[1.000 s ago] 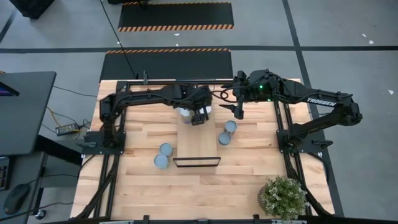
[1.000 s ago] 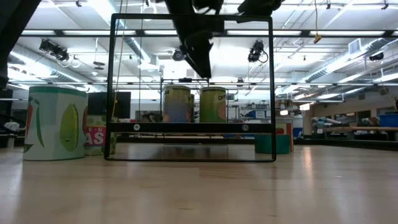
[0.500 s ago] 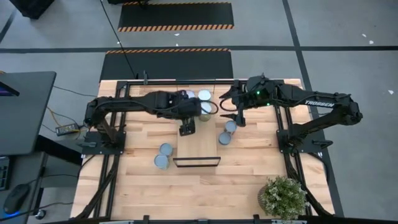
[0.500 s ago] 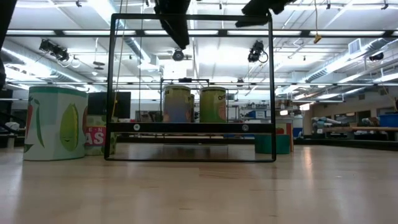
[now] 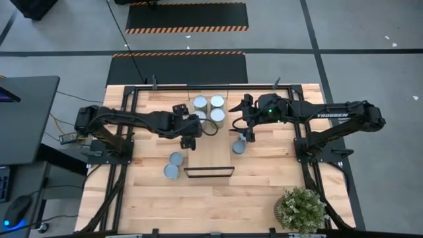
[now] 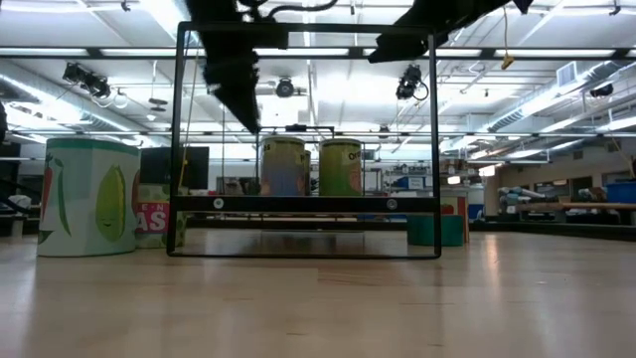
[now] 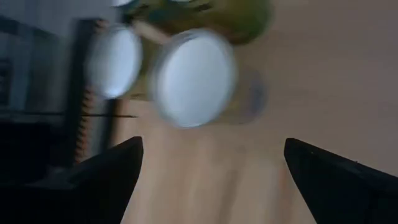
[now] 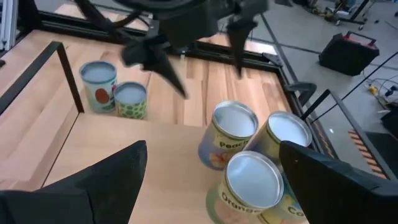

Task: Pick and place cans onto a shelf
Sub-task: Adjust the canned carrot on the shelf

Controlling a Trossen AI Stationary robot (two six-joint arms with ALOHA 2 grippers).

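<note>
The shelf (image 5: 210, 151) is a light-wood board in the table's middle, with a black lip (image 5: 209, 172) at its near end. Four cans (image 5: 217, 114) stand upright on its far end; they also show in the right wrist view (image 8: 232, 132). Two cans (image 5: 174, 165) stand on the table left of the shelf. One can (image 5: 238, 147) shows right of it, with another partly under my right arm. My left gripper (image 5: 188, 141) is open and empty over the shelf's left edge. My right gripper (image 5: 240, 123) is open and empty, just right of the four cans.
A potted plant (image 5: 301, 209) stands at the table's near right corner. Black frame rails (image 5: 198, 86) run along the far edge and both sides. The shelf's middle and near part lie bare. The room beyond the table shows in the low view.
My left gripper has drawn back from above the cans at the shelf's far end, toward the table's left and near edges, and three of the four cans now show uncovered. My right gripper has gone a little toward the near edge, closer to the cans right of the shelf.
</note>
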